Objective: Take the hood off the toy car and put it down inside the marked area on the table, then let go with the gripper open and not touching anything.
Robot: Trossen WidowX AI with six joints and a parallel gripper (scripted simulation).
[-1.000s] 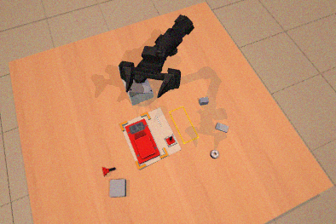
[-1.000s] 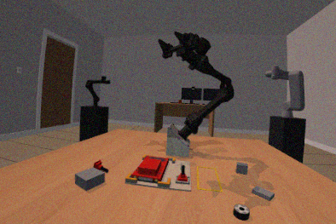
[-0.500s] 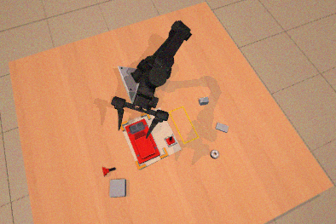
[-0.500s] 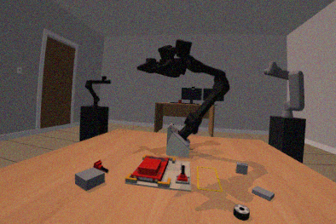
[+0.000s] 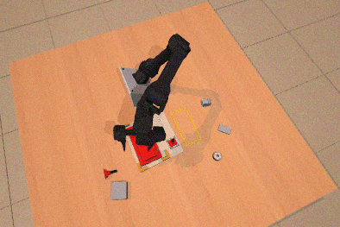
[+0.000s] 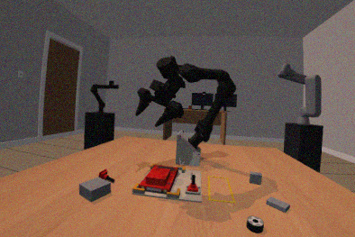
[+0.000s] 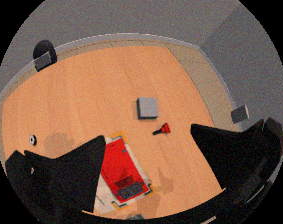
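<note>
The toy car (image 5: pixel 154 162) (image 6: pixel 145 184) (image 7: pixel 134 181) is red and sits on a pale board with orange corner brackets. Its hood (image 5: pixel 148 154) (image 6: pixel 159 176) looks like the raised red panel at the end away from the arm's base; its outline is unclear in the wrist view. The marked area (image 5: pixel 193 123) (image 6: pixel 222 202) is a yellow outline on the table beside the board, with nothing inside it. My gripper (image 5: pixel 136 148) (image 6: pixel 147 120) (image 7: pixel 149 134) is open and empty, well above the car, tilted, its fingers wide apart. The arm hides part of the board in the top view.
A red piece with a black peg (image 5: pixel 173 142) (image 6: pixel 193 187) stands on the board. A red-and-black piece (image 5: pixel 107 173) (image 7: pixel 165 129) and grey block (image 5: pixel 119 190) (image 7: pixel 147 108) lie off the car's far end. Two small grey blocks and a ring (image 5: pixel 217 156) (image 6: pixel 255 223) lie beyond the outline.
</note>
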